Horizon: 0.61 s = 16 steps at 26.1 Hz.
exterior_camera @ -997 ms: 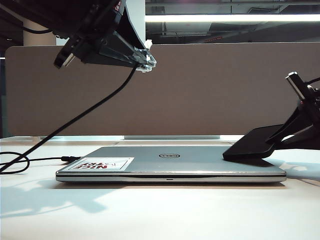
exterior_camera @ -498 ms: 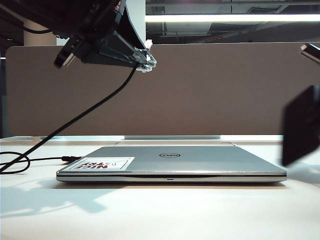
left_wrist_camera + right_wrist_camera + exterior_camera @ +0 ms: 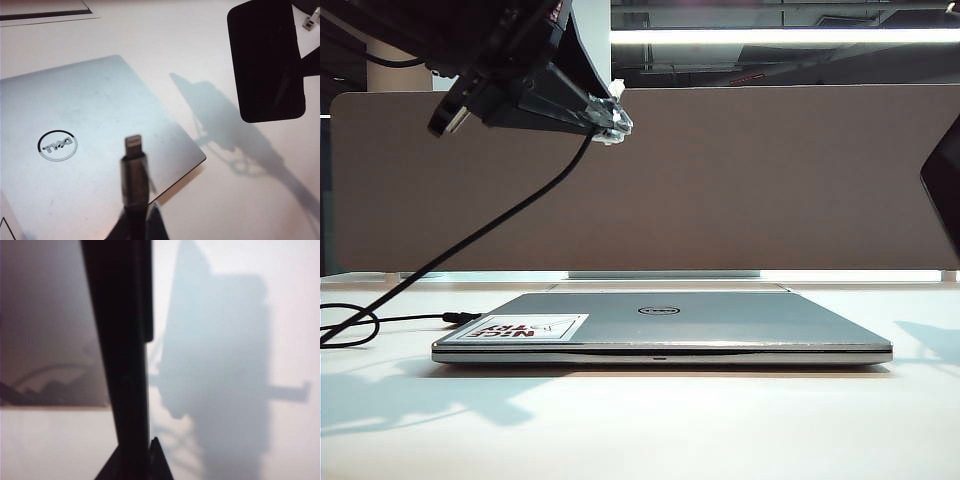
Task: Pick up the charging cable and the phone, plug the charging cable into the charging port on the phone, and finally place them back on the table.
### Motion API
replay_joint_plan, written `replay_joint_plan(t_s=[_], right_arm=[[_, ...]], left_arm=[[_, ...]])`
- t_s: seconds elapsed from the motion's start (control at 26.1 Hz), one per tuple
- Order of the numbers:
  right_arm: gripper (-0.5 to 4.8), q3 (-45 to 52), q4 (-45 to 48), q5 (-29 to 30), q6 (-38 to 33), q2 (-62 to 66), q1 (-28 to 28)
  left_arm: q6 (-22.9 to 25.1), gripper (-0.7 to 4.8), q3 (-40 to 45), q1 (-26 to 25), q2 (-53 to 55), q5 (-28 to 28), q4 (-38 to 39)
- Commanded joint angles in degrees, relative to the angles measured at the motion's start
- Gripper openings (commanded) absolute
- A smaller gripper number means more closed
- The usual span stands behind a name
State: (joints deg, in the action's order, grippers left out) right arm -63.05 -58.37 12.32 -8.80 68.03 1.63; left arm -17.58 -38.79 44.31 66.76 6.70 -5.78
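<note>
White table (image 3: 640,420), right tool (image 3: 134,460) lifted phone (image 3: 267,60) off laptop (image 3: 660,325)

Black phone (image 3: 266,60) and silver-tipped charging cable (image 3: 133,170) both held aloft.

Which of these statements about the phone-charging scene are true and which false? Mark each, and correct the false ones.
1. The left gripper holds the charging cable in the air. True.
2. The phone lies flat on the laptop. False: the right gripper holds it clear of the laptop, at the right edge of the exterior view.
3. The plug sits in the phone's port. False: it is apart from the phone, above the laptop.
4. The laptop is closed. True.
5. A second cord lies on the table. True.
</note>
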Motion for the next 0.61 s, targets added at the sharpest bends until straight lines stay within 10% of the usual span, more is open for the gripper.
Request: replay_joint_plan(t_s=[0.04,0.61], right_arm=[[-0.06,-1.03,-2.58,-3.93,1.86,-0.31,-3.13],[-0.06,-0.98,-13.0,-9.2,4.42,11.47,-11.69]], left_arm=[[0.22,-0.06,-0.44,0.02,-0.24,0.15,-0.74],[0.22,-0.06,-0.44,0.02,-0.24,0.15,-0.76]])
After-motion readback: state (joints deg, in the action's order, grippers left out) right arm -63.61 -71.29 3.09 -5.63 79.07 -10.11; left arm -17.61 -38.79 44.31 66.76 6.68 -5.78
